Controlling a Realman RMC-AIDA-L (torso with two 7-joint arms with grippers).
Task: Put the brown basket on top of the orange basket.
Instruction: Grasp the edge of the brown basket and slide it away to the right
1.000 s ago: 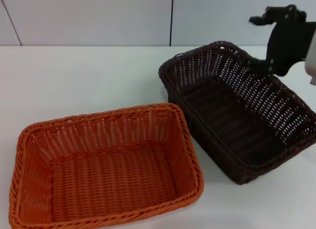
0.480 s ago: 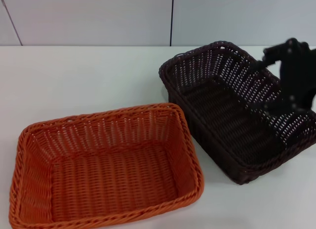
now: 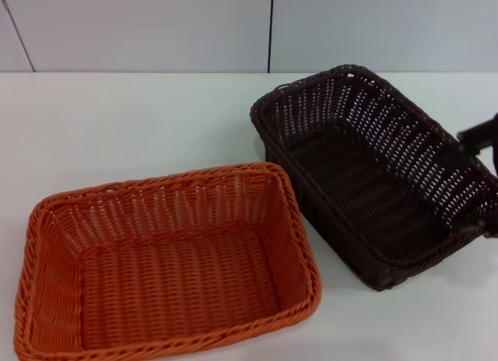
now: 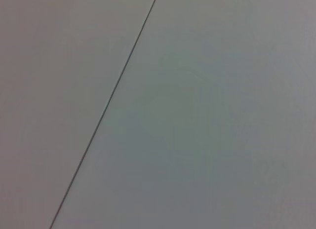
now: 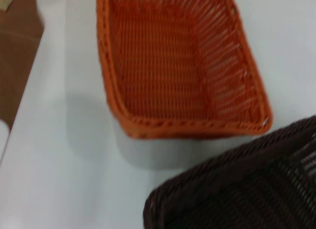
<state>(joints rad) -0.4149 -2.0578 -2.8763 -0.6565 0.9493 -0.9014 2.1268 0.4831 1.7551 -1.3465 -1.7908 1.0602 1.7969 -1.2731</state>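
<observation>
Baskets, two in all, both on the white bench (image 3: 140, 120), both with nothing in them.

One orange basket (image 3: 167, 264): rectangular, woven, braided rim, sitting flat at the near left of the head view. Its near-left corner is cut off by the picture's lower edge. The right wrist view shows it again (image 5: 177, 66), one end out of the picture.

One brown basket (image 3: 377, 170): rectangular, dark openwork sides, braided rim, sitting on the bench at the right and farther back, set at an angle. It stands just beside the orange basket, its near-left side close to the orange basket's far-right corner; whether the two touch cannot be told. It is not on top of the orange basket. In the right wrist view only one corner of it shows (image 5: 247, 189).

Right end effector (image 3: 484, 155): one, a dark piece at the right edge of the head view, by the brown basket's right rim. Most of it is cut off; fingers apart or together cannot be told, nor whether it touches the rim.

Left end effector: not seen. The left wrist view shows only a plain grey wall (image 4: 207, 115) crossed by one thin seam.
</observation>
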